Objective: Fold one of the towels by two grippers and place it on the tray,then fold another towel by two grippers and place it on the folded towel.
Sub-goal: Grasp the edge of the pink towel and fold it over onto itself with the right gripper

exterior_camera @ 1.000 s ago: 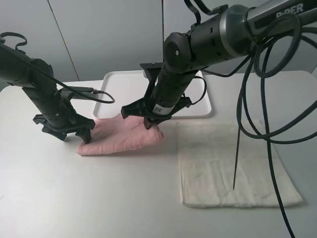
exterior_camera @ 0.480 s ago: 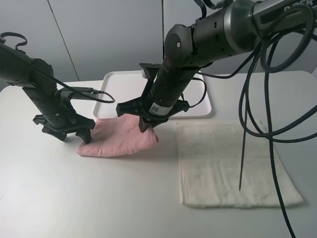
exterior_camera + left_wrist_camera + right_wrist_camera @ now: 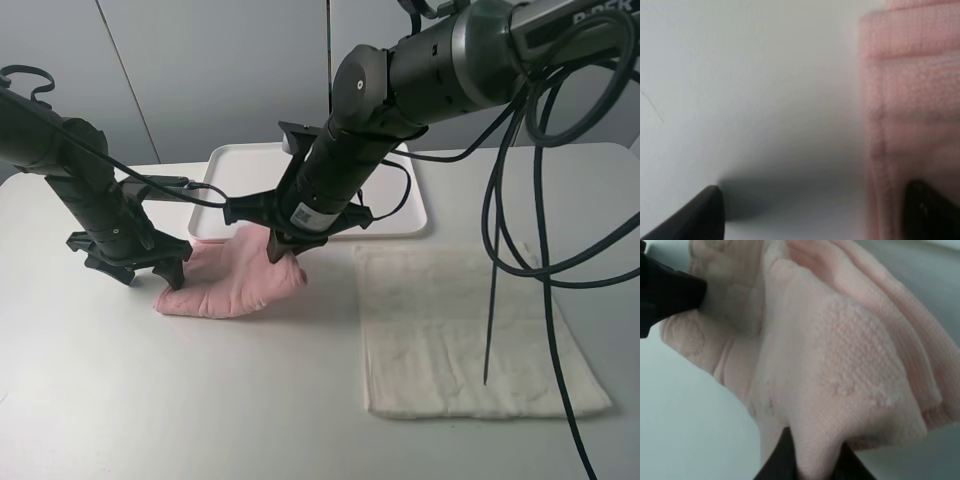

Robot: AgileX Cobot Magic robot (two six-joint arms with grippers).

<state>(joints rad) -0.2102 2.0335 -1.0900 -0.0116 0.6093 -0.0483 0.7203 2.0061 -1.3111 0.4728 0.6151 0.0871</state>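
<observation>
Bunching up into a peak at one end, the pink towel (image 3: 232, 280) lies on the white table (image 3: 200, 410) in front of the tray (image 3: 243, 168), not on it. It is one of two towels in sight. Its raised end is pinched between the closed fingers of the right gripper (image 3: 282, 252), and the right wrist view shows pink cloth squeezed between the two dark fingertips with folds spilling away from them. The rest of the pink towel rests crumpled on the table toward the left gripper (image 3: 135, 265). That gripper's jaws stand wide apart at the towel's far edge, gripping nothing; in the left wrist view one fingertip is over the pink cloth and the other over bare table.

The second towel, the cream-white towel (image 3: 470, 335), lies spread flat on the right side of the table, apart from the pink one and touched by neither of the two grippers. The single tray sits at the back of the table behind the right arm. Black cables hang from that arm over the cream-white towel.
</observation>
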